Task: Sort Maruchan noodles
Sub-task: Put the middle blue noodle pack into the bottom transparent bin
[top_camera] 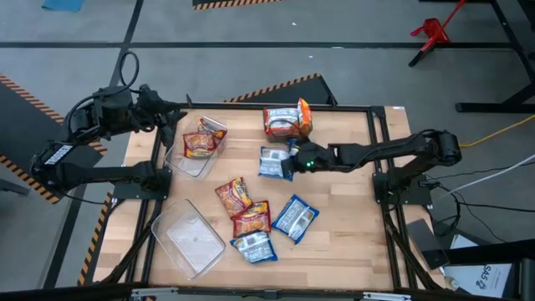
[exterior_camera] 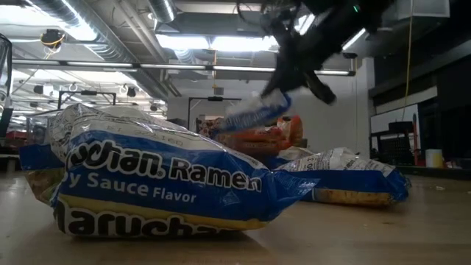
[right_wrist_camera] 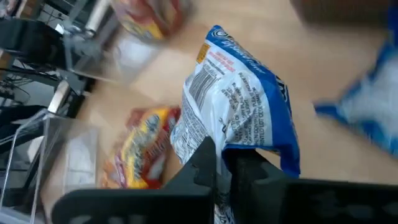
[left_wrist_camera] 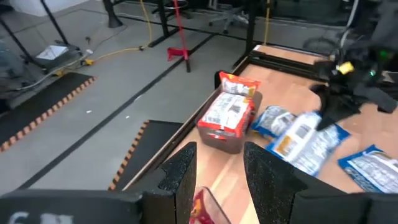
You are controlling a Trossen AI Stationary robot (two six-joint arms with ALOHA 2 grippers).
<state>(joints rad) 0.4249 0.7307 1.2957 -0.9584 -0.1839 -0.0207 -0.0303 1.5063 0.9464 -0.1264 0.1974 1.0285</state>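
1. High view: right gripper [top_camera: 290, 164] sits near table [top_camera: 351, 242] centre, jaws clamped on a blue-and-white Maruchan packet [top_camera: 274, 164]. Left gripper [top_camera: 171, 122] waits at 10 o'clock, above the filled bin.
2. Bins: clear bin [top_camera: 199, 147] at 9–10 o'clock holds red-orange packets [top_camera: 201, 144]; second clear bin [top_camera: 189, 237] at 7 o'clock looks empty. My read: blue goes there.
3. Loose packets [top_camera: 259, 220] cluster at 6 o'clock; a red-orange stack [top_camera: 287, 120] at 12.
4. Low view: held packet [exterior_camera: 252, 114] hangs clear of the table. Keep it high over the pile during transit.
5. Left wrist view: left jaws open, empty.
6. Right wrist view: grip is on the packet's [right_wrist_camera: 239, 118] edge — slip risk, move slowly.
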